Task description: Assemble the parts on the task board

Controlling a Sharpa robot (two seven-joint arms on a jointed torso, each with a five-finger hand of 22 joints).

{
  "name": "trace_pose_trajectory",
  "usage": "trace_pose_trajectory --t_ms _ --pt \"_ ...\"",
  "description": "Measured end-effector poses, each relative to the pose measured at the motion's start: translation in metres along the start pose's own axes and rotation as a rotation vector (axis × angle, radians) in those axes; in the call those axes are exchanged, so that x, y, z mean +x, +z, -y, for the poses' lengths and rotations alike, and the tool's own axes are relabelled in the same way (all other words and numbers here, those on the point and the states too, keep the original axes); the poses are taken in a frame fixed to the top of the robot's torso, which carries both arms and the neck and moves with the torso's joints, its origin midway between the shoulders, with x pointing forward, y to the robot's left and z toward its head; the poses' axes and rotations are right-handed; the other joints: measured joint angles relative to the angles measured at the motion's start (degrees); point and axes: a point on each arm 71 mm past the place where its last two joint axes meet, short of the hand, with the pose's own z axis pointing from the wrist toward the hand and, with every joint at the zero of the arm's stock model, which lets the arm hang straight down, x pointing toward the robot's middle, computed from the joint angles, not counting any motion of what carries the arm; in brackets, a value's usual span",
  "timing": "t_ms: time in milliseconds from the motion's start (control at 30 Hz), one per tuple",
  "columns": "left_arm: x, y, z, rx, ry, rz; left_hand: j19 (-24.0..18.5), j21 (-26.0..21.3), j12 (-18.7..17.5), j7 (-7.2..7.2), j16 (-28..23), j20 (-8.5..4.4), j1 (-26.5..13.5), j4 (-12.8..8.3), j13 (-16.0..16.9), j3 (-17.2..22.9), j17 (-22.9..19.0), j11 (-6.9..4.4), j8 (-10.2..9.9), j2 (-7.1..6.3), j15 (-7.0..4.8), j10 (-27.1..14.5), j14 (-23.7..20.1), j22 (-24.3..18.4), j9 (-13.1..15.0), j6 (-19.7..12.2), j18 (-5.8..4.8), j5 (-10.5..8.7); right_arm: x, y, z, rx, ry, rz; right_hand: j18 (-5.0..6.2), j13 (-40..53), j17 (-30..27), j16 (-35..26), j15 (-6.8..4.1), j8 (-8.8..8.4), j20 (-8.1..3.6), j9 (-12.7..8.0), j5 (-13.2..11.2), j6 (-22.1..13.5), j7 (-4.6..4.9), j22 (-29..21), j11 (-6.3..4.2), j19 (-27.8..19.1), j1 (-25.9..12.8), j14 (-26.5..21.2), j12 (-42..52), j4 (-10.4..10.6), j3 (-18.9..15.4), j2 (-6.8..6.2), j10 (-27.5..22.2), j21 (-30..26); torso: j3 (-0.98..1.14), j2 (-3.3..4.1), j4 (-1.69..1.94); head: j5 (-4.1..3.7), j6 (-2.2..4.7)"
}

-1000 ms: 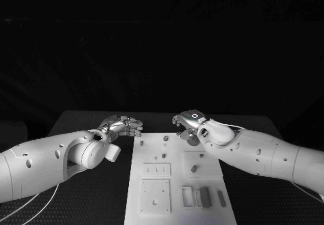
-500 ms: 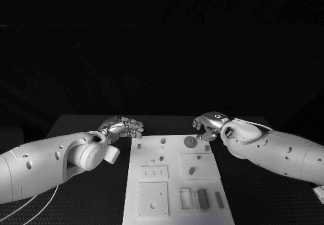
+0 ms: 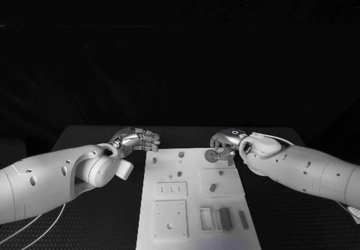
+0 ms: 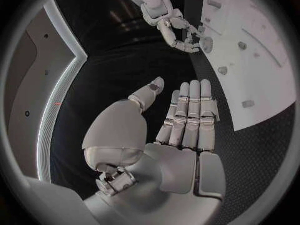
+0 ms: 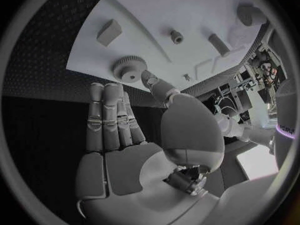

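The black tabletop (image 3: 90, 136) has a finely dotted, textured surface and runs from its far edge down toward the camera. The white task board (image 3: 196, 195) lies flat on it in the middle, its long side running away from the robot. Thin pale cables (image 3: 34, 225) trail over the tabletop's near left part.

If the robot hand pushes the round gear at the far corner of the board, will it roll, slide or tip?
The gear lies flat on the task board, so it would probably slide, not roll. It looks low and wide, so tipping seems unlikely. It seems rigid; its toothed rim may help the right robot hand grip, but it sits near the board's edge.
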Motion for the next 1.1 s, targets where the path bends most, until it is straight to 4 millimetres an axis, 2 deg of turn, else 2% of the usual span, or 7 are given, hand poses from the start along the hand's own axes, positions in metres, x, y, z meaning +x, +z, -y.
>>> trace_pose_trajectory --t_ms 267,367,533,667,767,933,1100 --pt "-0.001 0.000 0.000 0.000 0.002 0.001 0.00 0.00 0.00 0.00 0.00 0.00 0.00 0.00 0.00 0.00 0.05 0.00 0.00 0.00 0.00 0.00 0.00 0.00 0.00 0.00 0.00 0.00 0.011 0.001 0.004 0.010 0.004 -0.032 0.11 5.82 -0.48 1.02 -0.96 0.84 0.19 0.34 0.00 0.53 0.57 0.02 -1.02 -0.57 0.00 -1.00 3.54 0.62 -0.62 0.00 1.74 0.00 -0.08 -0.04 0.05 0.20 -0.47" --pt "-0.002 -0.001 0.000 -0.001 0.003 0.003 0.00 0.00 0.00 0.00 0.00 0.00 0.00 0.00 -0.01 0.00 0.05 0.00 0.00 0.00 0.00 0.00 0.00 -0.01 0.00 0.00 -0.01 0.00 0.012 0.002 0.004 0.008 0.004 -0.038 0.29 12.47 -0.96 1.68 -1.26 1.32 0.19 0.67 0.00 0.83 0.42 0.04 -1.78 -0.57 0.00 -1.37 6.73 0.79 -0.79 0.00 1.29 0.00 -0.08 -0.06 0.00 0.26 -0.65" --pt "-0.001 -0.001 0.000 -0.001 0.004 0.002 0.00 0.00 0.00 0.00 0.00 0.00 0.00 0.00 0.04 0.00 0.11 0.00 0.00 0.00 -0.01 0.00 0.01 -0.01 0.00 0.00 -0.01 0.00 0.014 0.004 0.002 0.006 0.006 -0.049 0.41 20.85 -1.55 2.58 -1.44 1.32 0.20 0.78 0.00 0.82 0.42 0.08 -1.97 -0.57 0.24 -1.24 9.65 0.86 -0.86 0.23 -0.90 0.06 -0.03 -0.05 -0.09 0.36 -0.76" --pt "-0.001 0.000 0.000 -0.001 0.004 0.001 0.00 0.00 0.00 0.00 0.00 0.00 0.00 0.00 0.04 0.00 0.11 0.00 0.00 0.00 -0.01 0.00 0.01 0.04 0.00 0.00 -0.01 0.00 0.016 0.005 0.002 0.005 0.006 -0.057 0.40 24.43 -1.63 3.22 -1.62 1.56 0.21 0.81 0.00 1.00 0.20 0.09 -2.05 -0.57 0.27 -1.42 10.57 0.86 -0.86 0.96 -1.39 0.41 -0.03 -0.05 -0.13 0.37 -0.85" --pt "-0.001 0.000 0.000 -0.001 0.004 0.000 0.00 0.01 0.00 0.17 0.00 0.00 0.00 0.00 0.04 0.00 0.17 0.00 0.00 0.00 -0.01 0.00 0.01 0.04 0.00 -0.17 -0.01 0.00 0.016 0.005 0.001 0.002 0.010 -0.058 0.40 28.44 -1.33 4.78 -1.88 1.64 0.19 0.84 0.00 1.00 0.19 0.10 -2.40 -0.55 0.35 -1.50 12.09 0.63 -1.10 2.41 -1.74 1.24 -0.03 -0.05 -0.13 0.37 -0.91" --pt "-0.001 0.000 0.000 -0.002 0.005 0.000 0.00 0.01 0.00 0.21 0.00 0.00 0.00 0.00 0.04 0.00 0.17 0.00 0.00 0.00 -0.01 0.00 0.01 0.04 0.00 -0.21 0.00 0.00 0.016 0.006 0.001 0.003 0.022 -0.061 0.39 36.93 -0.22 8.22 -2.53 1.45 -0.42 0.52 0.00 0.48 -0.33 0.07 -2.97 0.07 -0.38 -1.75 15.07 0.70 -1.35 3.12 -2.32 3.18 -0.03 -0.05 -0.13 0.37 -1.10" --pt "-0.001 0.000 0.000 -0.002 0.006 0.000 0.00 0.01 -0.09 0.21 -0.22 0.00 0.00 0.00 0.04 0.00 0.17 0.00 0.00 0.00 -0.01 0.00 0.01 0.03 0.00 -0.21 -0.01 0.00 0.016 0.005 0.003 0.009 0.043 -0.066 0.38 44.52 1.96 13.13 -2.89 1.29 -0.94 -0.05 0.00 0.35 -0.61 0.05 -3.07 0.60 -0.38 -1.64 19.58 0.93 -1.57 3.11 -2.41 5.59 -0.03 -0.05 -0.13 0.31 -1.22"
